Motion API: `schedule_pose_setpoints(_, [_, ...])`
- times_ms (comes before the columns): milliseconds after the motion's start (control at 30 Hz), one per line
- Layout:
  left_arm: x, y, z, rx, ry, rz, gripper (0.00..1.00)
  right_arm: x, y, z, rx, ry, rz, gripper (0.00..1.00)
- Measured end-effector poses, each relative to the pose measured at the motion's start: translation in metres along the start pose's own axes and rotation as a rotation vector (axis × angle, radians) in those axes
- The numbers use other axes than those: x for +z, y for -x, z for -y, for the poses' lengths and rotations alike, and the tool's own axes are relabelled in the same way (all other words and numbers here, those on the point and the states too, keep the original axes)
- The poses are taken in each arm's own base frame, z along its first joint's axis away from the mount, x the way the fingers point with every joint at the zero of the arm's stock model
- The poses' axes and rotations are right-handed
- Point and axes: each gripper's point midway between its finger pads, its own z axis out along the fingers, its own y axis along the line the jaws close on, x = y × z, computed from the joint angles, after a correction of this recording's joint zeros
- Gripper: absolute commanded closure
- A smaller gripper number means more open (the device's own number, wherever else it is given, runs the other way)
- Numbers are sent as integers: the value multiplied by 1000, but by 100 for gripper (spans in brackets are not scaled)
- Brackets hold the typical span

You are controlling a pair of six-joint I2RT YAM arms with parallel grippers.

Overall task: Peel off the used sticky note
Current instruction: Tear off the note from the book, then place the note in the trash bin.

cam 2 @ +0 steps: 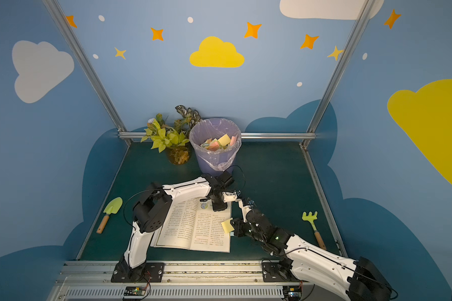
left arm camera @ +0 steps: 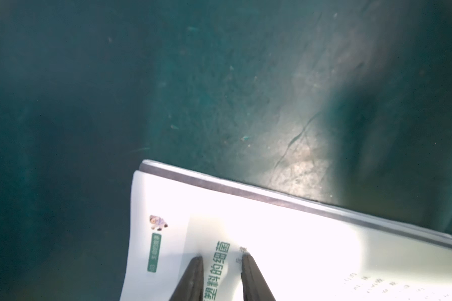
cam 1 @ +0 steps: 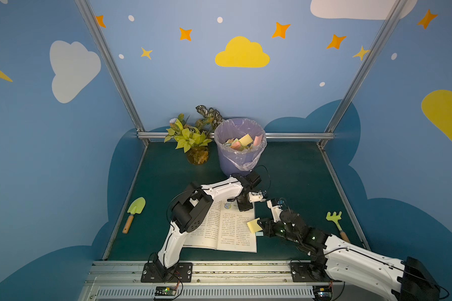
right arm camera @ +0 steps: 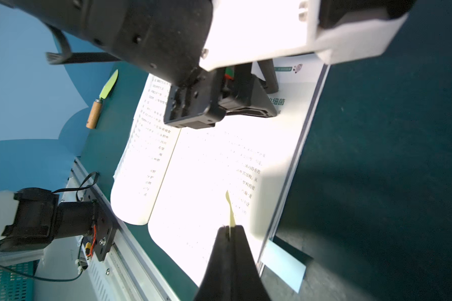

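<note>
Peeling is judged nearly done — sticky note point(cam 1: 253, 225) is clamped in right claw point(right arm camera: 230, 230), book point(cam 1: 227, 229) is pinned by left claw point(left arm camera: 222, 256), tips slightly apart.

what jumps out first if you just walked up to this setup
The open book lies at the front middle of the green table, with the right gripper pinched shut on a yellow sticky note at the outer edge of its right page. The left gripper rests its tips, slightly apart, on the top of that same page. Behind them, a purple bin holds a heap of coloured notes.
</note>
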Motion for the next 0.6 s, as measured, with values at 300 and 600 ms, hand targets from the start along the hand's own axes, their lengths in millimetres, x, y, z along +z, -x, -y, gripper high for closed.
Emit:
schedule_pose_setpoints(300, [-55,-11,28,-17,-79,88,66,-46,31,-27,-11,33,73,100])
schedule_pose_setpoints(600, [-170,-55,4,-212,-59,399,59,-82,70,-48,-64,28,181,100])
